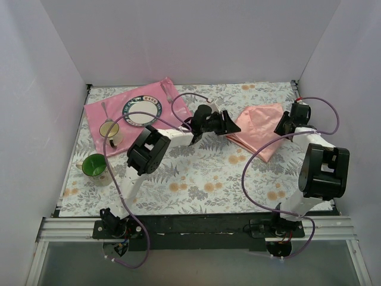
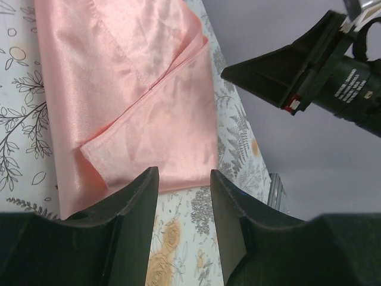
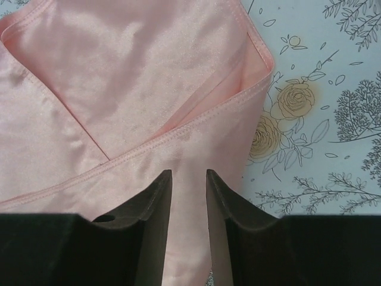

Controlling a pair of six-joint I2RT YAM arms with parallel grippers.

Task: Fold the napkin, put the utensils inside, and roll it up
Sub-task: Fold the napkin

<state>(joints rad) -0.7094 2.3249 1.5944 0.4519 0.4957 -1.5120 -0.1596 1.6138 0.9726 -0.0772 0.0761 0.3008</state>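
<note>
The napkin (image 1: pixel 260 127) is found right of the hot-pink mat (image 1: pixel 95 119), apart from it, already doubled over with layered hems showing; folding is judged partly done. The left gripper (image 2: pixel 184 176) is stationed between mat and napkin, at the cloth's mat-side edge, jaws partly parted, nothing held. The right gripper (image 3: pixel 189 176) is poised over the side farthest from the mat, jaws narrowly parted, nothing seen clamped; opposite edges are presumably flanked so a fold can be drawn evenly. The utensils (image 1: pixel 168 92) lie on the mat, not yet placed.
</note>
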